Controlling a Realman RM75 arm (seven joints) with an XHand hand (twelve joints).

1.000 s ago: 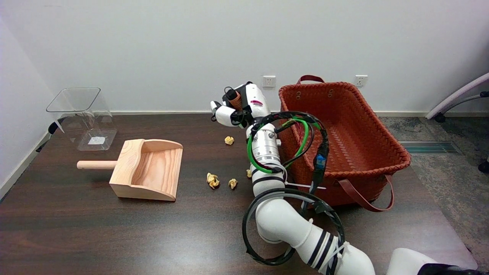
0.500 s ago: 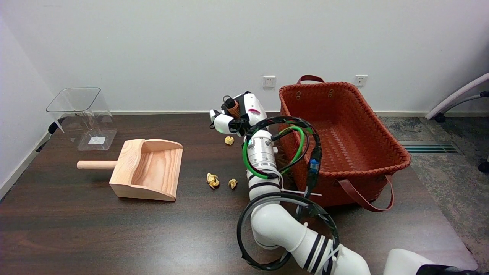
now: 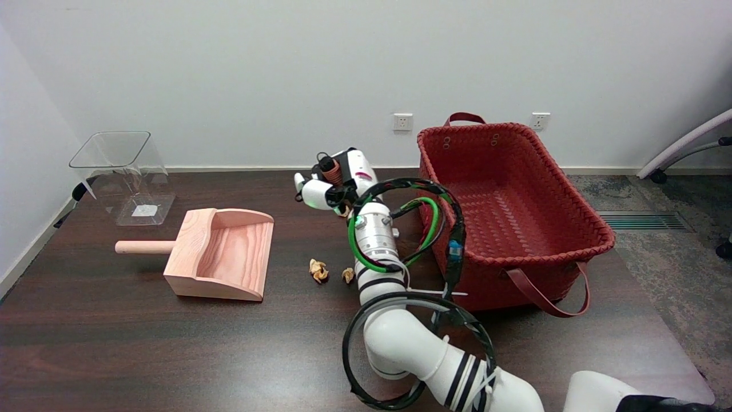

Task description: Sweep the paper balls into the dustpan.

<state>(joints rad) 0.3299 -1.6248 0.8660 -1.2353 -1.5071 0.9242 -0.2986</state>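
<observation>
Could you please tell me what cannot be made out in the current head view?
- The brush head: only a brown handle shows in the right hand; the arm hides the rest.
- One paper ball, mostly behind the hand.
- Any ball behind the forearm.
- Basket floor near the close wall.

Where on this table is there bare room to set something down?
Bare: the near strip in front of the dustpan, and the far edge between the clear container and the right hand. Crowded: around the paper balls and the arm beside the basket.
</observation>
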